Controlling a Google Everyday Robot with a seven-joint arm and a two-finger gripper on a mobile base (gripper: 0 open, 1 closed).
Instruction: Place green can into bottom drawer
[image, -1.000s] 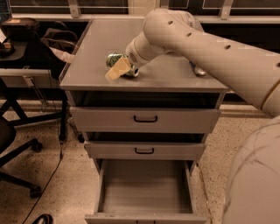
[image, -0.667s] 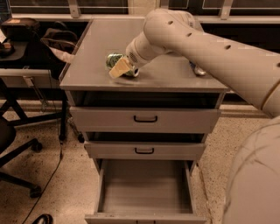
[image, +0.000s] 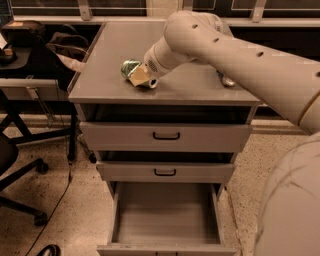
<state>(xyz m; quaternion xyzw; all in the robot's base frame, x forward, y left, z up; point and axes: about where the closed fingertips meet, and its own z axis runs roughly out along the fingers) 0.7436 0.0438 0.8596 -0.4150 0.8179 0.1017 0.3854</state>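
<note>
The green can (image: 128, 67) lies on its side on the grey cabinet top (image: 115, 45), left of centre. My gripper (image: 139, 76) is down on the can and covers its middle, so only the green left part and a silver end (image: 151, 83) show. The bottom drawer (image: 165, 212) is pulled out at the foot of the cabinet, and its plain grey interior holds nothing.
Two shallower drawers with black handles (image: 166, 135) sit slightly open above it. A small blue and silver object (image: 225, 79) lies on the top, partly hidden behind my arm. An office chair (image: 15, 165) and a desk stand to the left. My own base (image: 290, 210) fills the lower right.
My gripper has stayed almost still over the can. The can stays in the same place on the cabinet top.
</note>
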